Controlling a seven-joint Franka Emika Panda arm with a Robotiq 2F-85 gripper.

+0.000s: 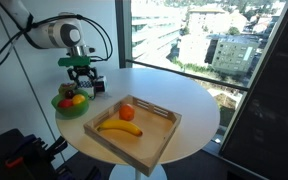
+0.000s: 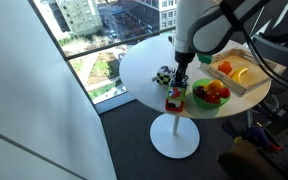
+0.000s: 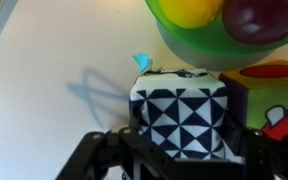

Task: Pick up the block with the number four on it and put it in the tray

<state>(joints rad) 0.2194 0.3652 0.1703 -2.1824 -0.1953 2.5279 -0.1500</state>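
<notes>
In the wrist view a black cube with white triangle panels (image 3: 179,115) sits on the white table, between my gripper's (image 3: 184,160) two fingers. The fingers stand on either side of it with small gaps, so the gripper is open. No number shows on the faces I see. In both exterior views the gripper (image 1: 82,78) (image 2: 181,82) hangs low over the cubes by the table's edge, next to the green bowl. A dark-and-white cube (image 2: 164,75) shows beside it. The light-wood tray (image 1: 156,142) (image 2: 252,88) lies at the table's edge, apart from the gripper.
A colourful cube (image 3: 269,95) (image 2: 174,100) sits close beside the triangle cube. The green fruit bowl (image 1: 57,103) (image 2: 206,102) (image 3: 199,48) holds several fruits. A banana (image 1: 119,127) and an orange fruit (image 1: 127,111) lie in the tray. The table edge is close; windows stand behind.
</notes>
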